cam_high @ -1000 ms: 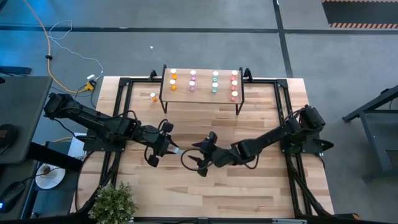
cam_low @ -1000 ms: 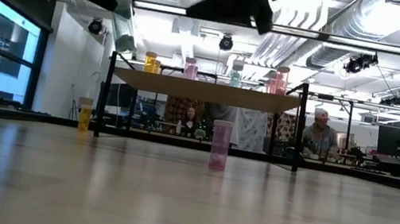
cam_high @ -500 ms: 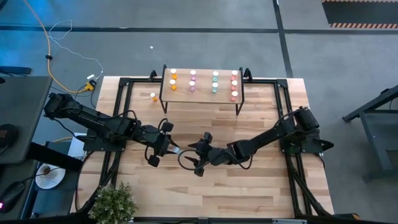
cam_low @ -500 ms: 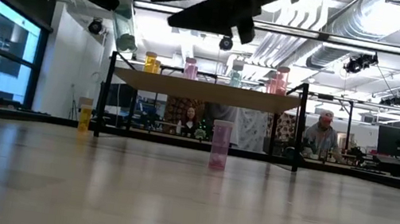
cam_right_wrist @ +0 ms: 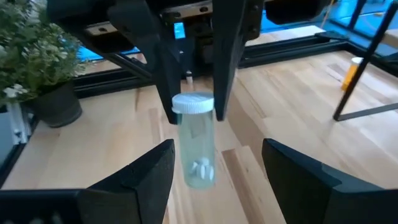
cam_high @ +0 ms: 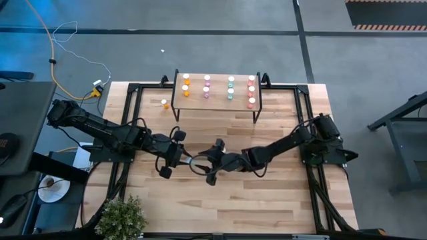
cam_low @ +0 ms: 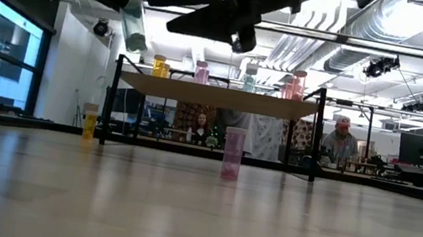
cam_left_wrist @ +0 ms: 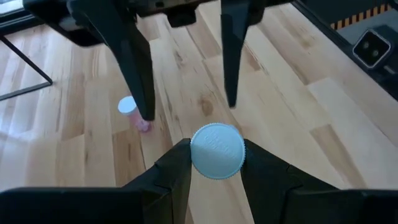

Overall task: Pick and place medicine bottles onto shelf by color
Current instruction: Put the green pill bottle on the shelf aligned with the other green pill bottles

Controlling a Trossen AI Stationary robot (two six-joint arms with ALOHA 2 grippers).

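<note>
The light-wood tabletop [cam_high: 280, 200] with its black frame stands on a grey floor, and the low view looks past it into an open room with white ceiling ducts, a tall window at one side and people seated at desks far behind. Near the far edge of the tabletop stands the shelf [cam_high: 217, 101], a small wooden platform on thin black legs, carrying upright medicine bottles in four columns by colour: orange, pink, teal-green and red, white caps up. A potted plant [cam_high: 121, 217] sits at the near left corner. The left arm reaches in from the left and the right arm from the right, and they meet over the middle of the tabletop, in front of the shelf. The left gripper [cam_high: 175, 155] has its jaws pinching a teal-green bottle [cam_low: 132, 25] held up in the air; in the low view the bottle's long axis tilts off vertical, and the right wrist view shows its cap nearest the left gripper's fingers with the body pointing toward the right arm. The right gripper [cam_high: 205, 167] is just beside it with jaws spread wide on either side of the bottle, apart from it. A pink bottle [cam_low: 232, 152] stands upright on the tabletop in front of the shelf, below the two grippers, and one orange bottle [cam_high: 165, 103] stands upright on the tabletop just beside the shelf's left end.
</note>
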